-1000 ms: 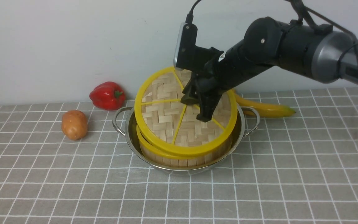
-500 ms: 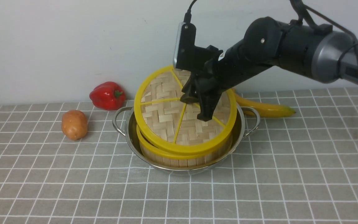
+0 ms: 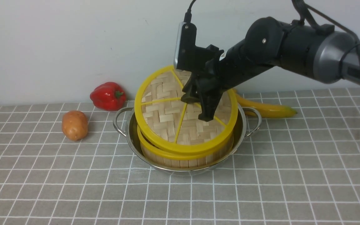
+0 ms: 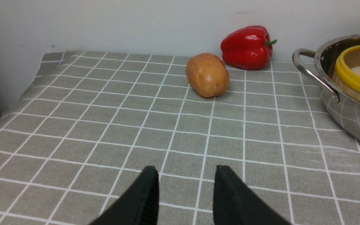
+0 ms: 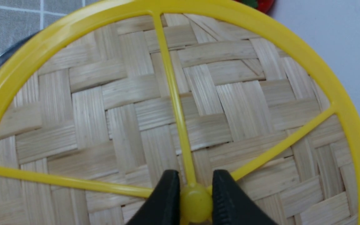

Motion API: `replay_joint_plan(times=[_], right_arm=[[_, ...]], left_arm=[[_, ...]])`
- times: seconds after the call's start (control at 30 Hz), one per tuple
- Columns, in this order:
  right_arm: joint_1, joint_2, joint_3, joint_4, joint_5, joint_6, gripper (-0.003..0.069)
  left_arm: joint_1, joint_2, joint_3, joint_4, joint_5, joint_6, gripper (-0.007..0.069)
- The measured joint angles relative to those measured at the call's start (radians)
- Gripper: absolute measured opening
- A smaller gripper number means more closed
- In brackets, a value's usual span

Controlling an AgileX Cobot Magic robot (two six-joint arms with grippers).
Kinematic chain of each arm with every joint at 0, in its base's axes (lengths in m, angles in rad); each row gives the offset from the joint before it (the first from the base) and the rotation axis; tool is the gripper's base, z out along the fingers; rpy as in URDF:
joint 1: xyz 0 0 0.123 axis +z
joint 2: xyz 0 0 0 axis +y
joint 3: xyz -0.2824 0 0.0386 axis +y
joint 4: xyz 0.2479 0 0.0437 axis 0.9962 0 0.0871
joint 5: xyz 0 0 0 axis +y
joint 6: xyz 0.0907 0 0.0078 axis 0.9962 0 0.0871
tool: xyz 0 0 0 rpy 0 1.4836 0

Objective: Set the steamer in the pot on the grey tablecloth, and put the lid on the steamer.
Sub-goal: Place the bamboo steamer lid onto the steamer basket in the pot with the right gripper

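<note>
Wrist views show us the right gripper (image 5: 195, 178) pinching the round yellow hub (image 5: 195, 203) of the woven lid (image 5: 105, 103). Our left gripper (image 4: 186, 171) hangs spread.

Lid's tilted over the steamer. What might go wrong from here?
1. The right gripper pinches only the small hub of the lid; the tilted lid may pivot or slip.
2. Released at this tilt, it may land askew on the steamer or slide into the gap beside the pot wall.
</note>
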Motion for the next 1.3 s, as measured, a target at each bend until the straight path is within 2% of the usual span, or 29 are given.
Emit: replay_joint_plan(times=[0.33, 0.53, 0.63, 0.9, 1.3], right_arm=[[0.000, 0.000, 0.000, 0.002, 0.000, -0.001, 0.0155], [0.000, 0.000, 0.000, 0.002, -0.016, -0.004, 0.0237], [0.000, 0.000, 0.000, 0.002, -0.016, -0.004, 0.0253], [0.000, 0.000, 0.000, -0.017, -0.016, 0.040, 0.0260], [0.000, 0.061, 0.000, -0.037, -0.019, 0.119, 0.0214]], left_arm=[[0.000, 0.000, 0.000, 0.000, 0.000, 0.000, 0.0243], [0.000, 0.000, 0.000, 0.000, 0.000, 0.000, 0.0243], [0.000, 0.000, 0.000, 0.000, 0.000, 0.000, 0.0243], [0.000, 0.000, 0.000, 0.000, 0.000, 0.000, 0.0243], [0.000, 0.000, 0.000, 0.000, 0.000, 0.000, 0.0243]])
